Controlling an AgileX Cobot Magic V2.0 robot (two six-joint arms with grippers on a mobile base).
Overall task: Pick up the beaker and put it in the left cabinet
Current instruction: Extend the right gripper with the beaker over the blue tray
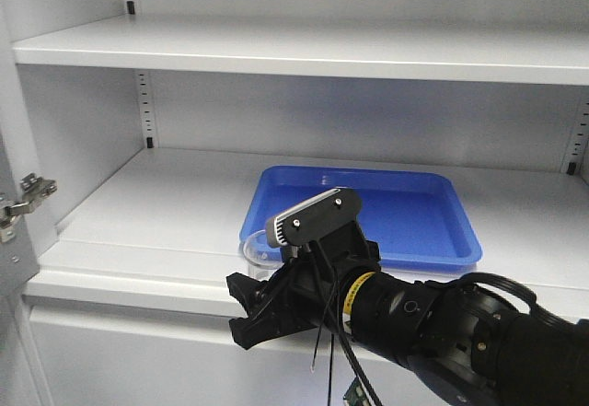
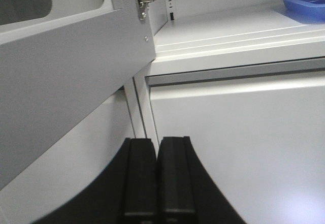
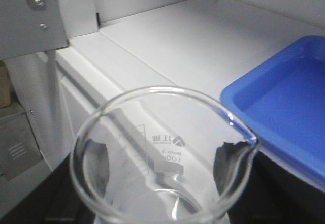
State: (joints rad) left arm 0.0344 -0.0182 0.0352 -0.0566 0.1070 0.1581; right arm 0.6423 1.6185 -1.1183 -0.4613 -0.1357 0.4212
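Item: beaker (image 3: 162,148), clear glass, printed scale on the wall. You will find it between the fingers of the right gripper (image 1: 260,309), a dark pad (image 3: 99,160) against each side, jaws clasped on the glass. Location: at the front edge of the left cabinet (image 1: 138,213) shelf, just beside the blue tray (image 1: 414,213). Left gripper (image 2: 157,178): fingers pressed together, nothing between, below the shelf front.

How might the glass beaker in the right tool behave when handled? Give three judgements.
Probably fragile: the beaker is thin clear glass. Likely slippery: the right tool grips smooth walls. It looks empty, so light and apt to tip if nudged.
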